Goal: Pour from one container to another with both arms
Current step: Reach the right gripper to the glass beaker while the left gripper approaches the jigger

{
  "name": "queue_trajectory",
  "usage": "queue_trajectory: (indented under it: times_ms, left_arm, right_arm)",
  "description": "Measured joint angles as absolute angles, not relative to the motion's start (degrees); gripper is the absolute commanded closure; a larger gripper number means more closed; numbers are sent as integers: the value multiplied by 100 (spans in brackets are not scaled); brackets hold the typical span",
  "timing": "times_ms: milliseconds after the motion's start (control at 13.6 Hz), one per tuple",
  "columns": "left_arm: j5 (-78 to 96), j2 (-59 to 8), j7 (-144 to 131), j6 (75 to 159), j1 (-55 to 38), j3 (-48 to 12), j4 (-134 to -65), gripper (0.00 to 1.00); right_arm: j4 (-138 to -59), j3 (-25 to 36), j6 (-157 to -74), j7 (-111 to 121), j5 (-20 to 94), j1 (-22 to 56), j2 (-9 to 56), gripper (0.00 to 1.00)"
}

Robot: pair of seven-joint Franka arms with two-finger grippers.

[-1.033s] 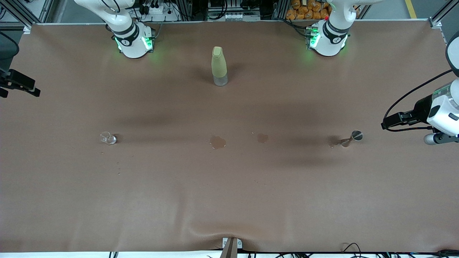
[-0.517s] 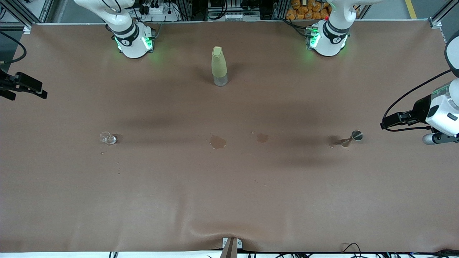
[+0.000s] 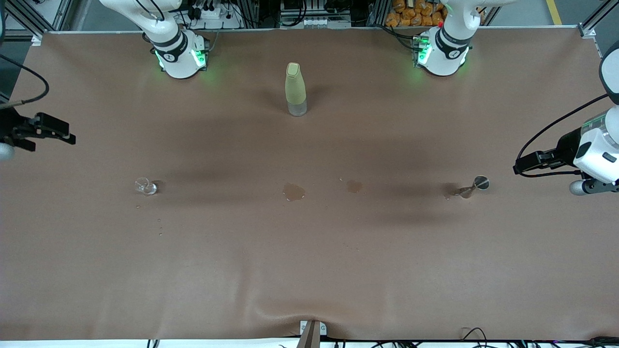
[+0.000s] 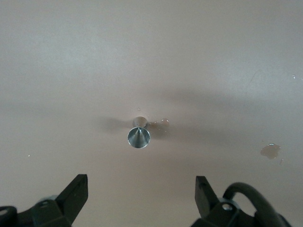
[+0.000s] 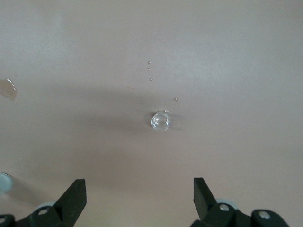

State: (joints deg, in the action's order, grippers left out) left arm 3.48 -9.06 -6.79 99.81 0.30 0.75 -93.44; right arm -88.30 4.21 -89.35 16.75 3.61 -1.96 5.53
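Note:
The tiny clear cup [image 3: 145, 185] stands toward the right arm's end of the table and glints white in the right wrist view [image 5: 160, 120]. My right gripper [image 3: 53, 139] hangs open over the table's edge, apart from the cup, with nothing between its fingers [image 5: 75, 194]. The silver metal jigger [image 3: 476, 186] stands toward the left arm's end, and its round rim shows in the left wrist view [image 4: 138, 136]. My left gripper [image 3: 524, 164] hovers open and empty over that end, apart from the jigger, its own fingertips [image 4: 79, 187] wide.
A tall yellow-green bottle [image 3: 295, 89] stands mid-table, farther from the front camera than the cup and the jigger. Two wet patches [image 3: 293, 191] [image 3: 354, 186] lie between the cup and the jigger. Small droplets [image 3: 159, 227] sit near the clear cup. The brown cloth bunches at its front edge [image 3: 309, 314].
My right gripper has come in from the table's edge toward the clear cup and slightly lower in the front view. The left gripper has barely shifted. The cup and the jigger stay put.

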Motion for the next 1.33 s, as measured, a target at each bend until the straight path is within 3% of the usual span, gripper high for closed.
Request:
queue_trajectory:
  times_ms: [664, 1328]
  left_arm:
    - [346, -906, -676, 9981, 26, 6, -9341, 0]
    - [346, -905, -670, 9981, 16, -1, -9309, 0]
  right_arm:
    - [-9235, 452, -9545, 4049, 827, -585, 879, 0]
    - [-9871, 486, -9622, 8077, 2642, -1788, 1173, 0]
